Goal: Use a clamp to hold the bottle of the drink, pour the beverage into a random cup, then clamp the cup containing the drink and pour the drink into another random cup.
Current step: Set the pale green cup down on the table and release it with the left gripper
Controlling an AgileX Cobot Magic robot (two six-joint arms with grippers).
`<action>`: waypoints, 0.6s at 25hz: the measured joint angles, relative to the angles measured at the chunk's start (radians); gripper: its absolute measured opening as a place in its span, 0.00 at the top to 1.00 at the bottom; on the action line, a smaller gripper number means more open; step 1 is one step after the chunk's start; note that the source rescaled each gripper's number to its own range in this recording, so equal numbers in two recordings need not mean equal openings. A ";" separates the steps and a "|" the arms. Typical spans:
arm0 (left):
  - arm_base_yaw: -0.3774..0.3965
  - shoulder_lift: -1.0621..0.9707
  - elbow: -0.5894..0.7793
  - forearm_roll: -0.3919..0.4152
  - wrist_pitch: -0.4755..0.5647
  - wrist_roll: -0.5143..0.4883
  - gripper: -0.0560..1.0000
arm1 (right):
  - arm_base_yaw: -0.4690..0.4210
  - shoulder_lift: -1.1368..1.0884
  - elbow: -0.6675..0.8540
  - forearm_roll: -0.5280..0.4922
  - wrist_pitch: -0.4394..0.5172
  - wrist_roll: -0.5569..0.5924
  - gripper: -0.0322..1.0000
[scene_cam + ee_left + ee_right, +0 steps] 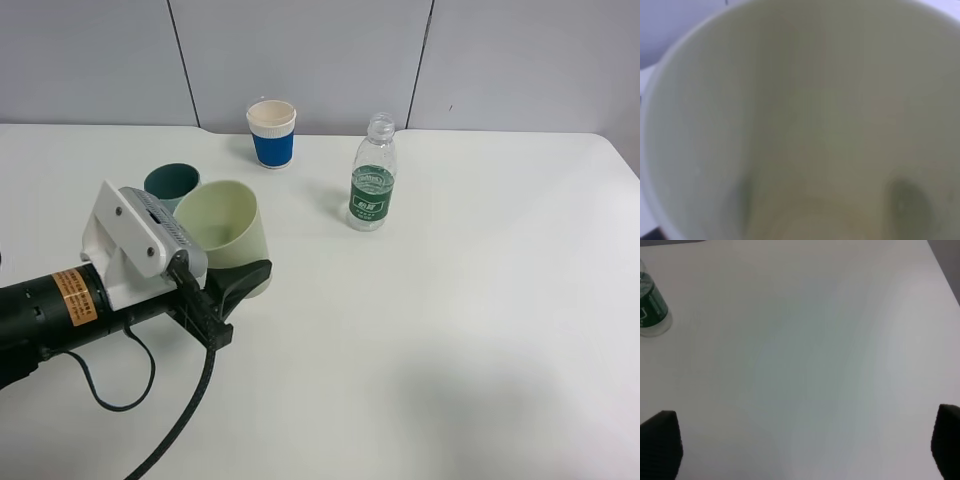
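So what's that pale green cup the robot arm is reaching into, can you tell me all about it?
The pale green cup is a plain, smooth tumbler, plastic by the look of it, wider at the rim than at the base. It is tilted, its open mouth facing up and toward the left gripper, whose dark fingers clasp its lower wall. The left wrist view looks straight into it: a bare pale inside, too blurred to tell if liquid remains. The dark teal cup sits right behind it; whether they touch is unclear.

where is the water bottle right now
In the high view the water bottle stands upright on the table, right of centre near the back, just right of the blue cup.
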 joint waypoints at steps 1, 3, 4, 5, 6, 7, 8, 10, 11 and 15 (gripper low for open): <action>0.004 0.008 -0.004 0.000 0.000 0.000 0.90 | 0.000 0.000 0.000 0.000 0.000 0.000 0.00; 0.012 0.023 -0.019 0.000 0.001 0.000 0.90 | 0.000 0.000 0.000 0.000 0.000 0.000 0.00; 0.018 0.030 -0.026 0.000 0.001 0.000 0.90 | 0.000 0.000 0.000 0.000 0.000 0.000 0.00; 0.025 0.037 -0.033 -0.001 0.001 0.000 0.90 | 0.000 0.000 0.000 0.000 0.000 0.000 0.00; 0.032 0.046 -0.037 -0.001 0.002 0.000 0.90 | 0.000 0.000 0.000 0.000 0.000 0.000 0.00; 0.040 0.058 -0.042 -0.005 0.003 0.000 0.90 | 0.000 0.000 0.000 0.000 0.000 0.000 0.00; 0.048 0.071 -0.046 -0.010 0.006 0.004 0.90 | 0.000 0.000 0.000 0.000 0.000 0.000 0.00; 0.062 0.097 -0.052 -0.016 0.009 0.010 0.90 | 0.000 0.000 0.000 0.000 0.000 0.000 0.00; 0.067 0.112 -0.057 -0.019 0.009 0.019 0.90 | 0.000 0.000 0.000 0.000 0.000 0.000 0.00; 0.088 0.164 -0.071 -0.027 0.008 0.019 0.90 | 0.000 0.000 0.000 0.000 0.000 0.000 0.00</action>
